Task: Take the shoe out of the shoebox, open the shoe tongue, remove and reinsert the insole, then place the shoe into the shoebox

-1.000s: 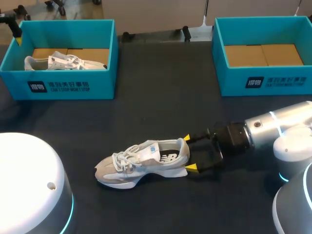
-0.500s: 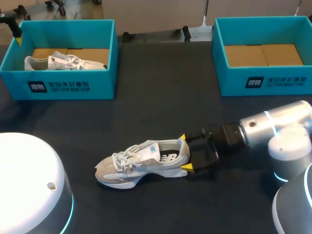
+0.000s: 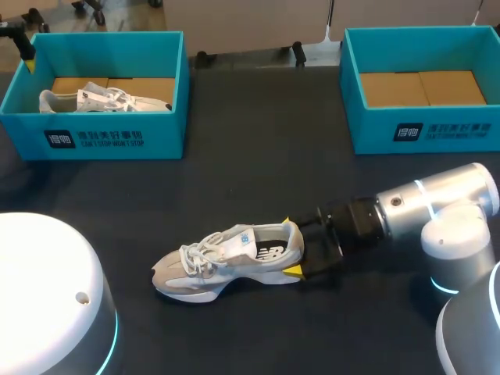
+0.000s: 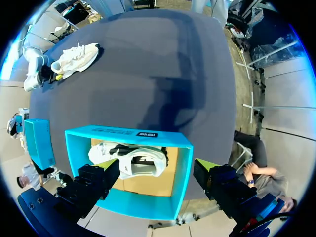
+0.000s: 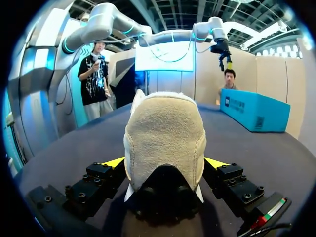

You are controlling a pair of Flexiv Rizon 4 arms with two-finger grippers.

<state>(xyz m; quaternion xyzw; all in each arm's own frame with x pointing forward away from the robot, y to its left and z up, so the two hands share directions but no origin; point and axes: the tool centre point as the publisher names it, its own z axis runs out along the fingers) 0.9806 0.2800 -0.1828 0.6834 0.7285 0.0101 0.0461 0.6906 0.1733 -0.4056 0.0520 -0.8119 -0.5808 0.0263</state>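
Note:
A grey and white shoe (image 3: 226,262) lies on its sole on the dark table, toe to the left. My right gripper (image 3: 291,247) is at its heel, open, one yellow tip on each side. In the right wrist view the heel (image 5: 165,136) fills the gap between the fingers (image 5: 114,162) of my right gripper (image 5: 165,163). My left gripper (image 4: 154,167) hangs open above the left shoebox (image 4: 128,133), where a second white shoe (image 4: 131,160) lies. The shoe on the table (image 4: 76,57) also shows far ahead in this view.
The left teal shoebox (image 3: 117,137) holds the other shoe (image 3: 101,99). At the back right stands a second teal shoebox (image 3: 422,129), showing only its cardboard floor. My left arm's white base (image 3: 47,297) fills the near left corner.
My right gripper has slid left along the table, so its open fingers now straddle the shoe's heel. The shoe and the left arm have not moved.

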